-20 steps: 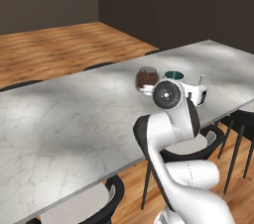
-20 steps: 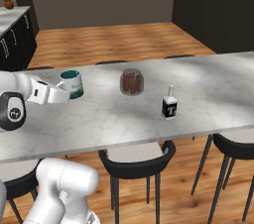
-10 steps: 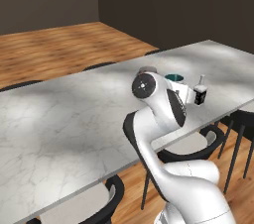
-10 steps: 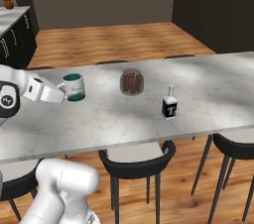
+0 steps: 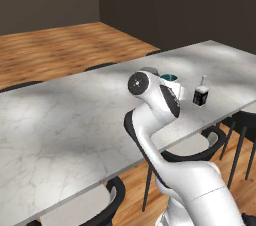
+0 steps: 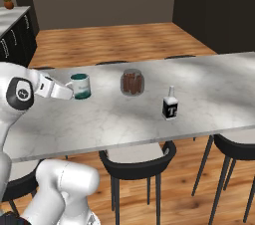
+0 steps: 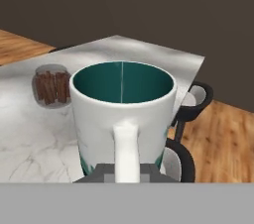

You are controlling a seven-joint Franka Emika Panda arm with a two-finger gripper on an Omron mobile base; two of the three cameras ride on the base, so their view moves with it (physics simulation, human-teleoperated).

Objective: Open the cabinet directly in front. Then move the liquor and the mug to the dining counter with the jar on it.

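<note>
One mug (image 6: pixel 80 85); one jar (image 6: pixel 132 82); one liquor (image 6: pixel 170 106); one dining counter (image 6: pixel 209 84).

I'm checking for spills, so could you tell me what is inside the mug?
The mug looks empty: bare teal inner wall is visible. Its bottom is hidden behind the near rim.

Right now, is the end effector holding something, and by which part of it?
Yes. The end effector is shut on the mug, gripping it by its side handle.

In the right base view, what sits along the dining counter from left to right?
hand shut on the mug's handle → mug → jar → liquor, all over the dining counter.
</note>
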